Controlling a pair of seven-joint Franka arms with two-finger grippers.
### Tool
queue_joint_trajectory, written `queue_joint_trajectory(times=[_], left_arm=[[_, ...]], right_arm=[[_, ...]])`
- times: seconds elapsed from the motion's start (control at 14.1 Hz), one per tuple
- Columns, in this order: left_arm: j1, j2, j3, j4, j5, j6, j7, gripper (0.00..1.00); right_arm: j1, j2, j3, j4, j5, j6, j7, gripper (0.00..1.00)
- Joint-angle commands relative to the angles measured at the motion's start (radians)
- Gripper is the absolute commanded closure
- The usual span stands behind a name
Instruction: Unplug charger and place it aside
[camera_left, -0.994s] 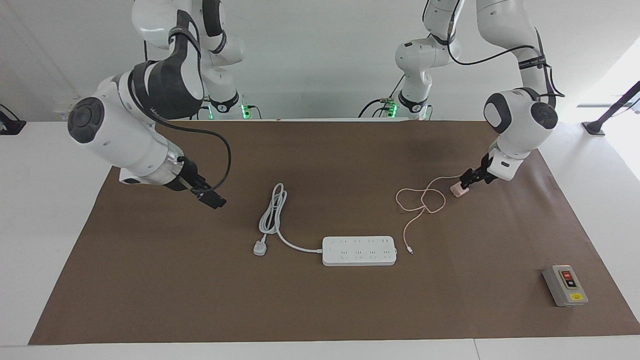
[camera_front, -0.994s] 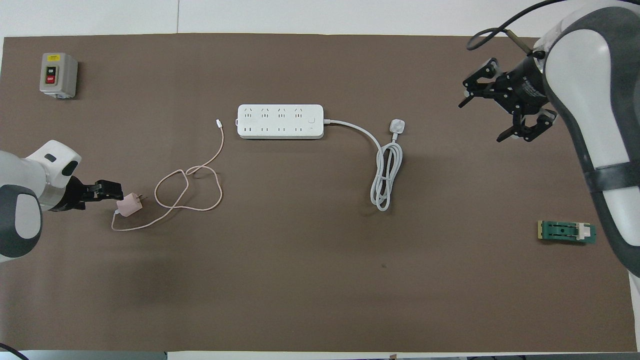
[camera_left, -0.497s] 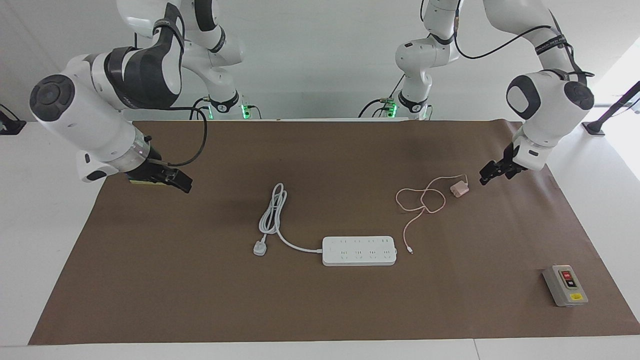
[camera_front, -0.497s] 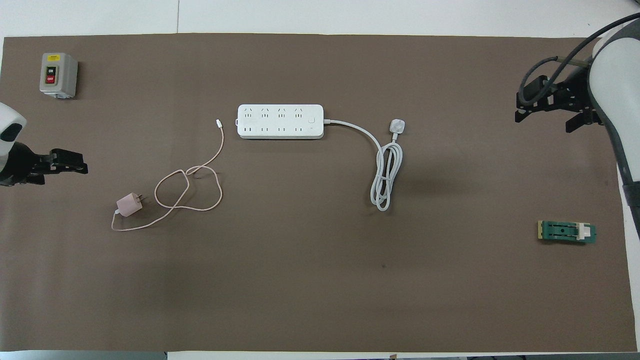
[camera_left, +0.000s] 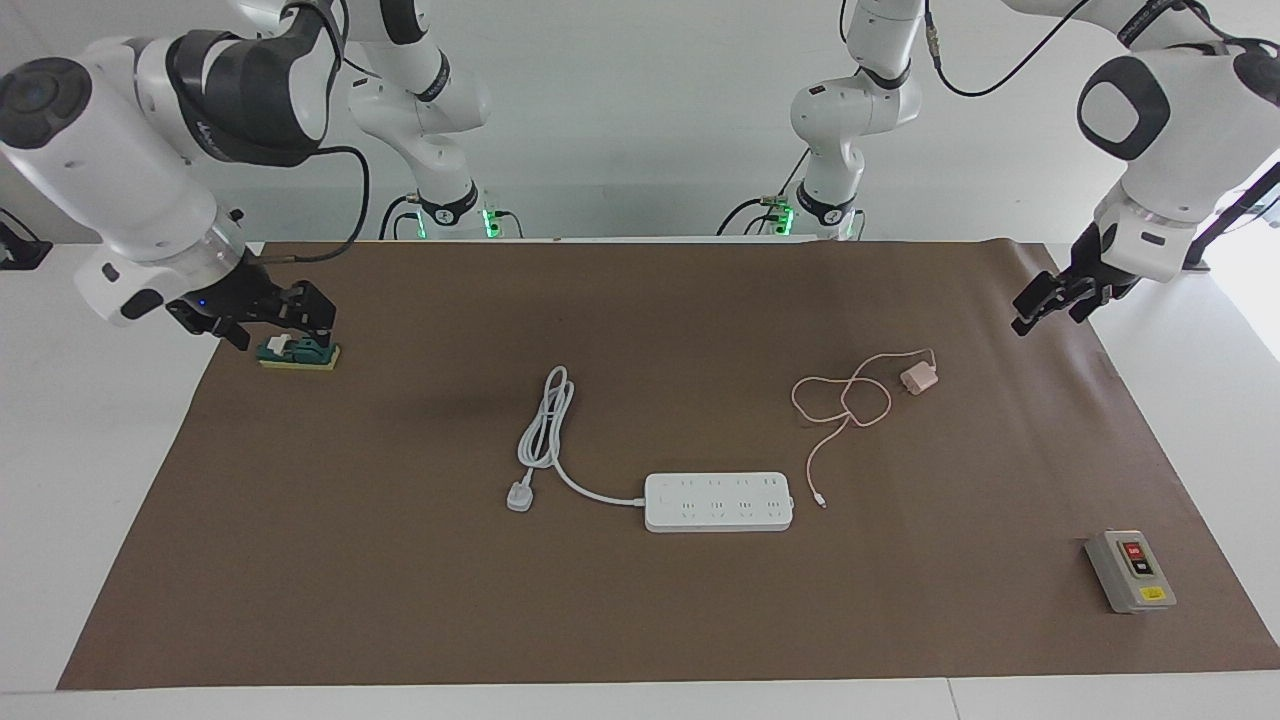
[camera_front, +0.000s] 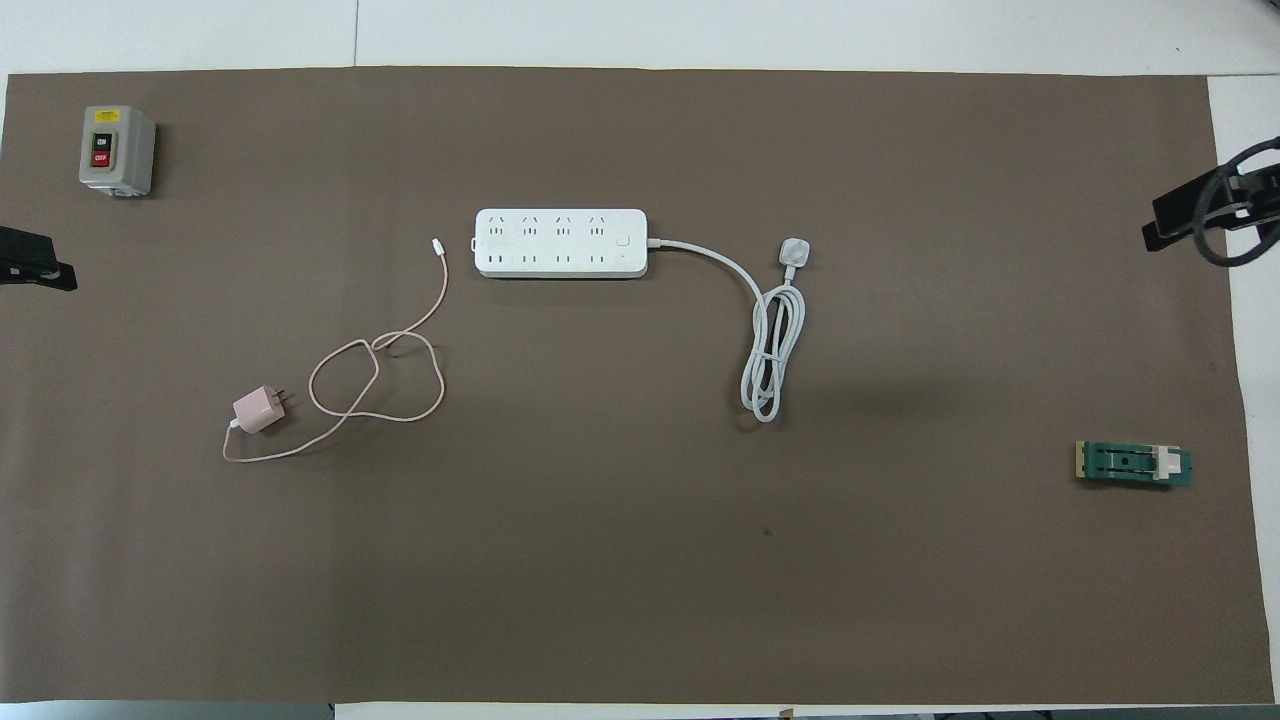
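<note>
The pale pink charger (camera_left: 917, 380) lies on the brown mat, unplugged, nearer to the robots than the white power strip (camera_left: 718, 501) and toward the left arm's end. Its thin pink cable (camera_left: 850, 402) loops beside it and ends close to the strip. In the overhead view the charger (camera_front: 258, 410) lies apart from the strip (camera_front: 560, 243). My left gripper (camera_left: 1046, 320) is open, empty and raised over the mat's edge at its own end; only its tip (camera_front: 40, 265) shows from overhead. My right gripper (camera_left: 282, 328) is open, empty and raised over the mat's other end (camera_front: 1175, 220).
The strip's thick white cord and plug (camera_left: 540, 440) lie coiled toward the right arm's end. A grey switch box (camera_left: 1130, 570) stands at the mat's corner farthest from the robots at the left arm's end. A small green part (camera_front: 1133, 464) lies near the right arm's end.
My left gripper let go of the charger and rose away toward its own end of the table. My right gripper drew back toward its end. The charger stays where it was set down.
</note>
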Motion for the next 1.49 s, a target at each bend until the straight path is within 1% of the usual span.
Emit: queue_joint_trajectory(times=[0.0, 0.07, 0.21, 0.28, 0.36, 0.43, 0.5, 0.57, 0.71, 0.78, 0.92, 1.07, 1.14, 1.42], left_arm=[[-0.017, -0.012, -0.008, 0.042, 0.000, -0.064, -0.054, 0.00], [-0.017, -0.029, -0.019, 0.042, 0.000, -0.064, -0.060, 0.00], [-0.024, -0.017, -0.038, 0.047, 0.004, -0.063, -0.056, 0.00], [-0.056, -0.008, -0.045, 0.069, 0.039, -0.066, -0.053, 0.00], [-0.076, -0.008, -0.048, 0.063, 0.074, -0.063, -0.057, 0.00], [-0.077, -0.023, -0.049, 0.033, 0.073, -0.066, -0.044, 0.00], [-0.082, -0.051, -0.054, 0.001, 0.073, -0.070, -0.037, 0.00], [-0.091, -0.060, -0.055, -0.019, 0.072, -0.073, -0.024, 0.00], [-0.094, -0.063, -0.057, -0.022, 0.072, -0.112, 0.053, 0.00], [-0.094, -0.066, -0.057, -0.022, 0.066, -0.116, 0.061, 0.00], [-0.100, -0.077, -0.055, -0.030, 0.060, -0.118, 0.049, 0.00], [-0.111, -0.106, -0.055, -0.081, 0.024, -0.098, 0.050, 0.00], [-0.111, -0.111, -0.057, -0.087, 0.012, -0.098, 0.050, 0.00], [-0.119, -0.111, -0.057, -0.073, -0.003, -0.100, 0.048, 0.00]], right_arm=[[-0.082, -0.144, 0.103, -0.121, -0.053, 0.009, -0.027, 0.00], [-0.096, -0.182, 0.124, -0.155, -0.066, 0.009, -0.027, 0.00], [-0.106, -0.248, 0.130, -0.241, -0.069, 0.014, -0.021, 0.00], [-0.113, -0.274, 0.139, -0.287, -0.070, 0.021, -0.018, 0.00], [-0.133, -0.287, 0.163, -0.321, -0.085, 0.040, -0.018, 0.00], [-0.150, -0.297, 0.194, -0.353, -0.104, 0.064, -0.018, 0.00], [-0.150, -0.304, 0.199, -0.373, -0.116, 0.086, -0.018, 0.00], [-0.150, -0.304, 0.199, -0.376, -0.116, 0.098, -0.013, 0.00], [-0.150, -0.298, 0.199, -0.376, -0.116, 0.101, 0.020, 0.00], [-0.150, -0.296, 0.199, -0.376, -0.115, 0.101, 0.034, 0.00], [-0.150, -0.294, 0.199, -0.375, -0.112, 0.092, 0.036, 0.00], [-0.150, -0.294, 0.199, -0.375, -0.103, 0.084, 0.036, 0.00], [-0.150, -0.294, 0.199, -0.375, -0.103, 0.071, 0.036, 0.00], [-0.150, -0.296, 0.199, -0.372, -0.101, 0.057, 0.036, 0.00]])
